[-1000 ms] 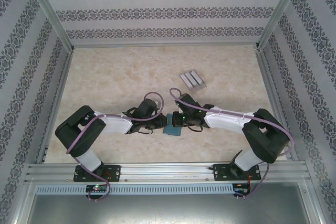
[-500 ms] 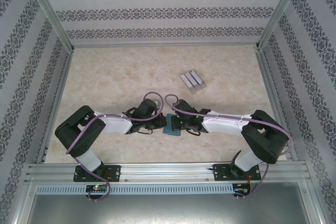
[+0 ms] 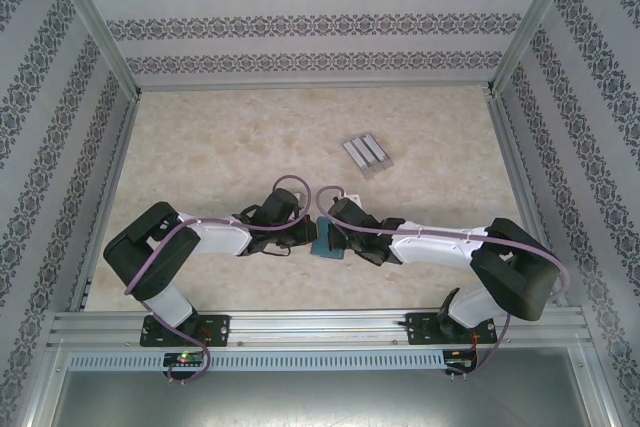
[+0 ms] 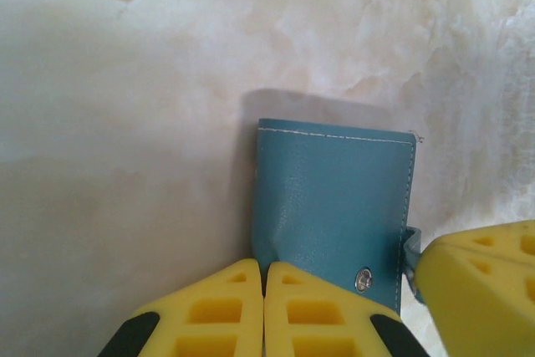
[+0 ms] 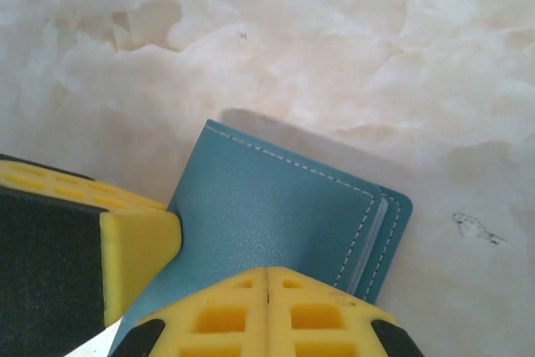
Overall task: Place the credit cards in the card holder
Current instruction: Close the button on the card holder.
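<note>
barely started, with the small flat teal-blue stitched folding card holder (image 4: 334, 206) lying folded shut at the near middle of the pale marbled table (image 3: 250, 137), touched by left gripper (image 4: 263, 311) and right gripper (image 5: 267, 315), each with yellow fingers (image 4: 221, 307) pressed together, no card seen inside.

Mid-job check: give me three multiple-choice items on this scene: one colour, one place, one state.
1. The small flat folding card holder is: A) red; B) teal-blue; C) black.
2. The pale grey three-ribbed piece lies: A) farther back on the table, apart from the holder; B) under the left arm; C) on the holder.
3. The left gripper has its fingers: A) wide apart; B) closed together; C) bent.
Answers: B, stitched teal cover; A, bare table lies between them; B, yellow fingers meet at the holder's edge.
</note>
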